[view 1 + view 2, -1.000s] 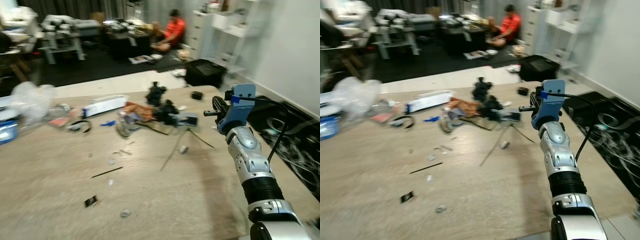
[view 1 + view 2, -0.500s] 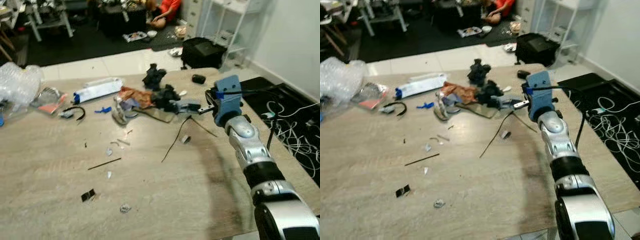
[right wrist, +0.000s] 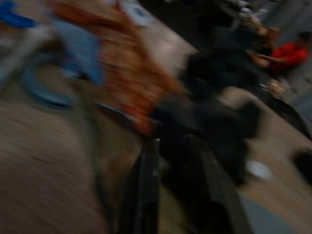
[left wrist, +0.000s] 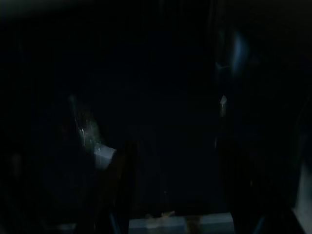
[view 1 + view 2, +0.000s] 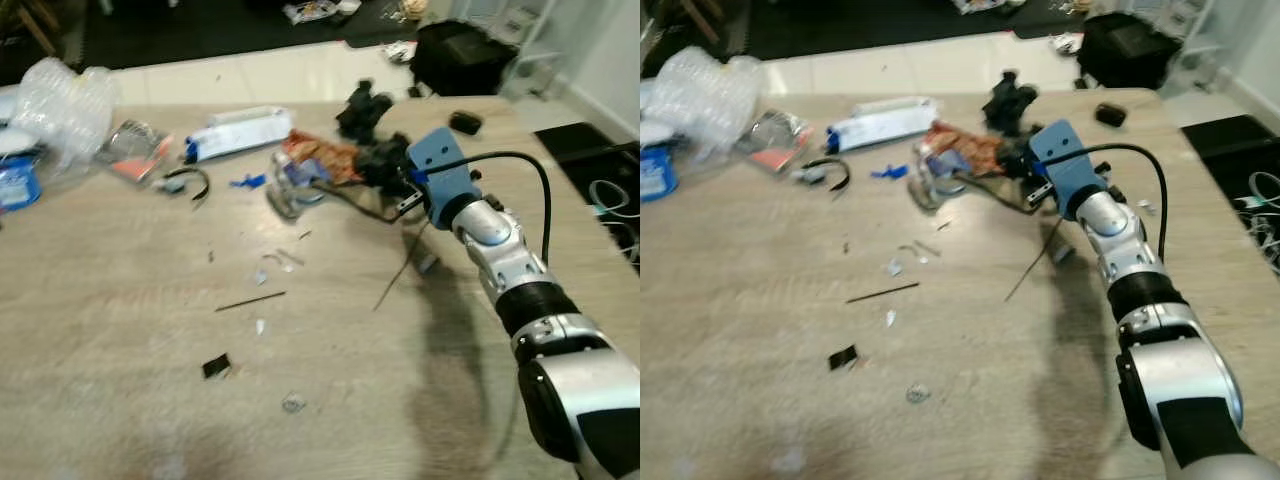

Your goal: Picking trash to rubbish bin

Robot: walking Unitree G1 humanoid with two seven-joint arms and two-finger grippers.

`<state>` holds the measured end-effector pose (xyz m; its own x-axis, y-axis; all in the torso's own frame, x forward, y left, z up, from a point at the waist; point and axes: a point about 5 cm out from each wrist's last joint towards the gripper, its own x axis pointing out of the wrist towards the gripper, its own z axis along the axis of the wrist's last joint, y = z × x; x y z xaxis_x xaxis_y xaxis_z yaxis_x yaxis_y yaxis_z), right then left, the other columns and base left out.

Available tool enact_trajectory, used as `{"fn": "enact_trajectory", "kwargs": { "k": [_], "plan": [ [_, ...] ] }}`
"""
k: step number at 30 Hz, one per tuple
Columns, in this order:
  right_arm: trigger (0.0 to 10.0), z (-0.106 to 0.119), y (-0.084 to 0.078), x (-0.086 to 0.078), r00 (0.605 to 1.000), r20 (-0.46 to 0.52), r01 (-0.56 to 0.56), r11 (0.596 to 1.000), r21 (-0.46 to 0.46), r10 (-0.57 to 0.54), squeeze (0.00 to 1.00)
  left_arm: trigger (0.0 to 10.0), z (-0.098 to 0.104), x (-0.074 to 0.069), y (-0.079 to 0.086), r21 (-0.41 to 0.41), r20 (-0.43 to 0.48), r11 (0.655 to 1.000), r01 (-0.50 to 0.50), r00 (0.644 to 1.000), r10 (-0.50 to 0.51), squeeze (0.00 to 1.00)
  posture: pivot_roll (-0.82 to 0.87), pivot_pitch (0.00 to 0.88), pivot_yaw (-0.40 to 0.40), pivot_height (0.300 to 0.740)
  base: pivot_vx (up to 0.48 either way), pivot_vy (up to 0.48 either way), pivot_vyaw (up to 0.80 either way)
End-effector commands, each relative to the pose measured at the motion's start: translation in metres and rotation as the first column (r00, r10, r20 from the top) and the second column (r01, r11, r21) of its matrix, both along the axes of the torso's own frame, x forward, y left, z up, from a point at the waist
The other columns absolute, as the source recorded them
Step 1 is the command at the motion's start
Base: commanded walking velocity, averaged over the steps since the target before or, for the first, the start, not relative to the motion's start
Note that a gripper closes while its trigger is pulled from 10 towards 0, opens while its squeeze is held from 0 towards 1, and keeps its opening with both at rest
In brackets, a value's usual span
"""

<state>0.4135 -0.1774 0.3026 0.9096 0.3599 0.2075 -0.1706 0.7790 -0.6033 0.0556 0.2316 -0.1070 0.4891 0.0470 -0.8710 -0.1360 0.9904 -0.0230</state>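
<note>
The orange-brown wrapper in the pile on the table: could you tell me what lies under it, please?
The orange-brown wrapper lies on the wooden table, overlapping a greyish-blue scrap, with black clutter beside it near the right gripper. What it covers is hidden.

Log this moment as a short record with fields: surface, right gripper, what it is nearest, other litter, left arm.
surface: wooden table strewn with litter
right gripper: right gripper stretched over the table at the central pile, fingers too blurred to tell open or shut
nearest thing: black crumpled trash, just beyond the fingers in the right wrist view
beside it: orange wrapper
other litter: white packet, clear plastic bag, thin black stick, small black scrap
left arm: moving, its wrist view very dark
</note>
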Motion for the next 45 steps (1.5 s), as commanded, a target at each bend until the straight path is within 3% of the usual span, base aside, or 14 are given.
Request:
{"fn": "enact_trajectory", "kwargs": {
  "k": [1, 6, 10, 17, 20, 23, 31, 32, 33, 34, 38, 45],
  "plan": [
    [10.0, -0.002, 0.000, 0.000, 1.000, -0.015, -0.008, 0.996, -0.086, 0.006, 1.00, 10.0, -0.002, -0.016, -0.001, -0.007, -0.031, 1.000, -0.014, 0.999, 0.014, 0.00, 0.04, 0.443, 0.023, 0.740, 0.000, 0.000, 0.00],
    [10.0, 0.003, -0.005, 0.001, 1.000, 0.004, 0.023, 0.990, -0.136, -0.023, 1.00, 10.0, -0.002, -0.024, -0.001, -0.009, -0.038, 1.000, -0.014, 0.999, 0.014, 0.00, 0.04, 0.454, 0.026, 0.740, 0.000, 0.000, 0.00],
    [10.0, 0.012, -0.012, 0.001, 0.992, 0.082, 0.106, 0.981, -0.162, -0.094, 1.00, 10.0, -0.002, -0.029, 0.000, -0.011, -0.040, 1.000, -0.004, 0.999, 0.003, 0.00, 0.05, 0.473, 0.039, 0.740, 0.000, 0.000, 0.00],
    [10.0, 0.022, -0.021, -0.001, 0.974, 0.169, 0.187, 0.960, -0.209, -0.153, 1.00, 10.0, 0.000, -0.025, 0.003, -0.007, -0.018, 1.000, 0.009, 1.000, -0.009, 0.00, 0.06, 0.481, 0.049, 0.740, 0.000, 0.000, 0.00],
    [10.0, 0.024, -0.034, -0.002, 0.956, 0.199, 0.266, 0.922, -0.282, -0.215, 1.00, 10.0, 0.001, -0.022, 0.004, -0.005, 0.001, 1.000, 0.016, 1.000, -0.016, 0.00, 0.06, 0.484, 0.052, 0.740, 0.000, 0.000, 0.00],
    [10.0, 0.025, -0.037, -0.003, 0.951, 0.211, 0.283, 0.914, -0.290, -0.227, 1.00, 10.0, 0.002, -0.022, 0.005, -0.005, 0.002, 1.000, 0.017, 1.000, -0.017, 0.00, 0.06, 0.487, 0.053, 0.740, 0.000, 0.000, 0.00],
    [10.0, 0.031, -0.059, -0.006, 0.906, 0.279, 0.407, 0.840, -0.359, -0.320, 1.00, 10.0, 0.002, -0.024, 0.003, -0.011, 0.002, 0.999, 0.030, 1.000, -0.030, 0.00, 0.05, 0.498, 0.058, 0.740, 0.000, 0.000, 0.00],
    [10.0, 0.030, -0.061, -0.006, 0.901, 0.281, 0.419, 0.831, -0.366, -0.330, 0.68, 10.0, 0.002, -0.025, 0.004, -0.012, 0.002, 0.999, 0.031, 1.000, -0.031, 0.00, 0.06, 0.503, 0.060, 0.740, 0.000, 0.000, 0.00],
    [10.0, 0.029, -0.063, -0.007, 0.898, 0.281, 0.428, 0.824, -0.372, -0.340, 0.13, 10.0, 0.002, -0.026, 0.004, -0.012, 0.001, 0.999, 0.031, 1.000, -0.031, 0.00, 0.06, 0.503, 0.060, 0.740, 0.000, 0.000, 0.00],
    [10.0, 0.028, -0.065, -0.007, 0.895, 0.280, 0.434, 0.820, -0.373, -0.346, 0.00, 10.0, 0.002, -0.027, 0.005, -0.011, 0.001, 0.999, 0.031, 1.000, -0.031, 0.00, 0.06, 0.510, 0.065, 0.740, 0.000, 0.000, 0.00],
    [10.0, 0.023, -0.069, -0.007, 0.882, 0.286, 0.462, 0.803, -0.376, -0.373, 0.00, 10.0, 0.004, -0.036, 0.011, -0.004, -0.001, 0.999, 0.033, 0.999, -0.033, 0.00, 0.09, 0.526, 0.081, 0.740, 0.000, 0.000, 0.00],
    [10.0, 0.026, -0.067, -0.007, 0.873, 0.309, 0.473, 0.807, -0.353, -0.376, 0.00, 10.0, 0.008, -0.045, 0.021, 0.011, -0.001, 1.000, 0.028, 1.000, -0.028, 0.00, 0.11, 0.539, 0.098, 0.740, 0.000, 0.000, 0.00]
  ]
}}
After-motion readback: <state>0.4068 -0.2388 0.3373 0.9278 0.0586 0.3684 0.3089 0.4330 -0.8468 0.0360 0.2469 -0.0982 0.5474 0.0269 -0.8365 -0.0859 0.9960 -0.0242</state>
